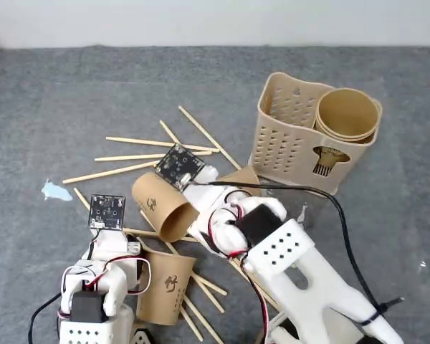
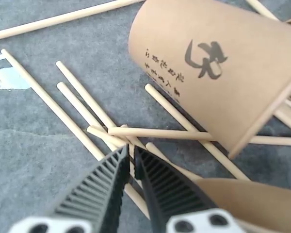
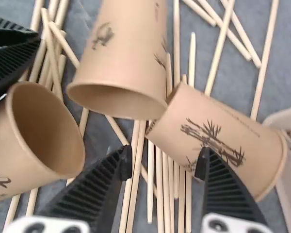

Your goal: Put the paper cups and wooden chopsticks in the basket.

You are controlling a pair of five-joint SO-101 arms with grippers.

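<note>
Grey felt-like worktop (image 1: 50, 107) below a pale wall (image 1: 201, 21). A beige perforated basket (image 1: 287, 143) is stood upright at the far right. Nested paper cups (image 1: 347, 115) are seated mouth-up in its right end, presumably stacked so that space is spared for the rest.

Wooden chopsticks (image 1: 150, 143) are strewn flat between the basket and the arms. Their long axes are fanned: several run nearly across the worktop, while others slant toward the basket.

Three loose cups are laid on their sides:
- **Middle cup** (image 1: 165, 204): pointed mouth-first toward the arms' bases.
- **Near cup** (image 1: 165, 287): found just beside the left arm and pointed mouth-first away from the bases.
- **Bamboo-printed cup** (image 3: 218, 136): rested across a row of chopsticks, with its long axis directed at the basket's corner.

The right hand (image 3: 164, 153) is partly open above that row, with one end of the bamboo-printed cup just beside a finger. The gape is judged to suit a cup's girth.

The left hand (image 2: 130, 150) is fully shut over a crossing of chopsticks, near a blue scrap (image 2: 7, 80). This setting leaves no room for even a thin stick, so nothing is gripped.
</note>
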